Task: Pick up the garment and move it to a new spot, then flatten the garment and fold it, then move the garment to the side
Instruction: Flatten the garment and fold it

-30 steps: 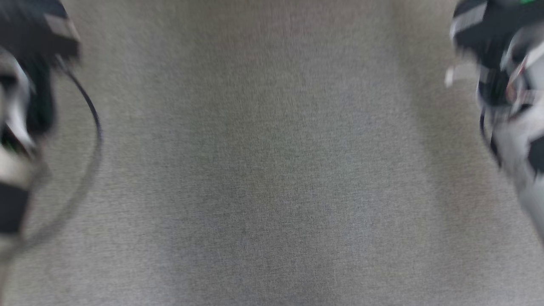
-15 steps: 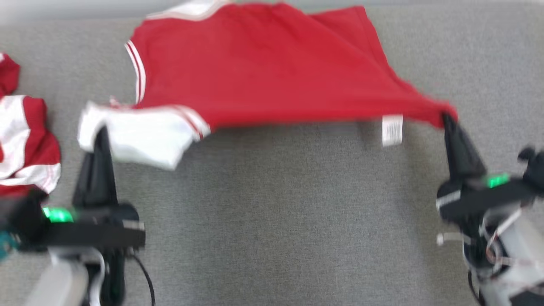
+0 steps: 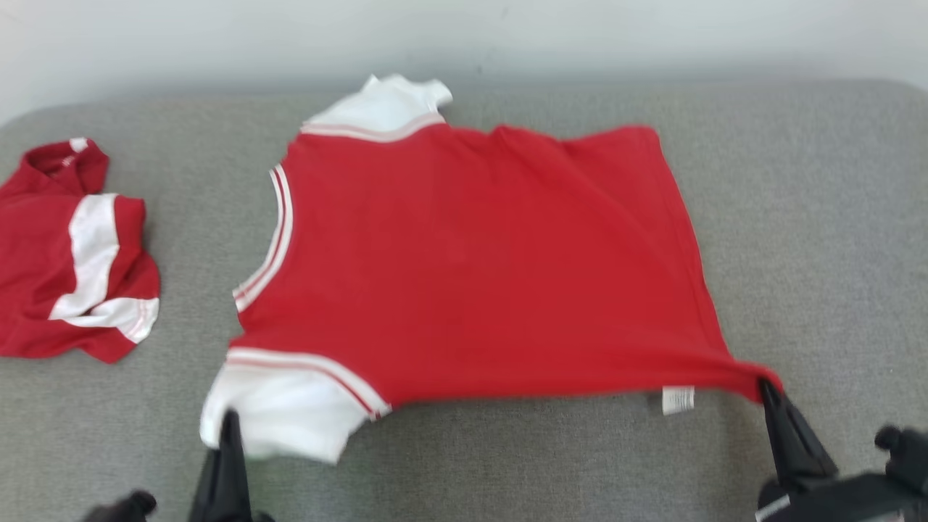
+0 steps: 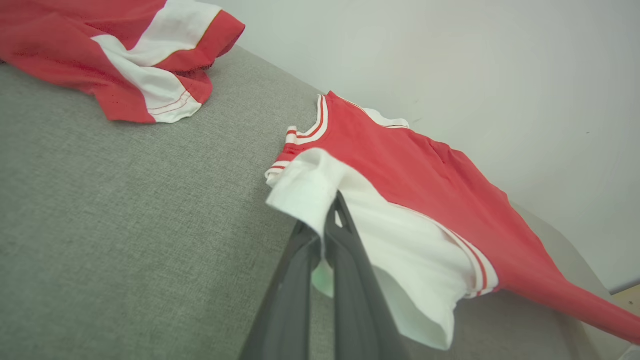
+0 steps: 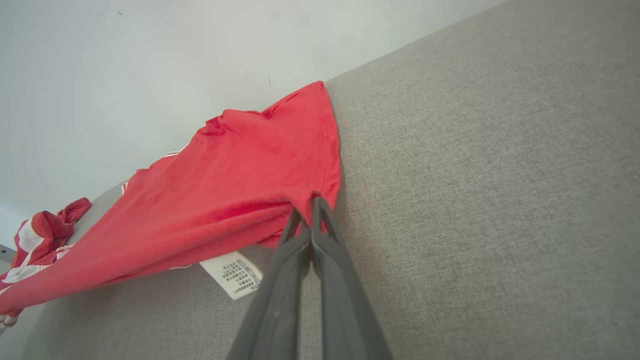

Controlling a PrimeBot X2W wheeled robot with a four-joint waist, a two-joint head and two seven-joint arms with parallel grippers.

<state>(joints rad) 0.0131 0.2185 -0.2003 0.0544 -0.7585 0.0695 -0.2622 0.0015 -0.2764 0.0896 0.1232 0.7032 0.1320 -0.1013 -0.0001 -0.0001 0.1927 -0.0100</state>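
While both jaws pinch its corners, red garment (image 3: pixel 471 268) spread, grey fabric (image 3: pixel 797 217) beneath

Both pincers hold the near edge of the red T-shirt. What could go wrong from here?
1. The left pincer pinches only the edge of the white sleeve, and the right pincer only a hem corner of the red T-shirt; the stretched cloth might slip out.
2. The far sleeve looks bunched and may stay creased when flattened.
3. The crumpled garment lies to the left, so a move that way could overlap it.
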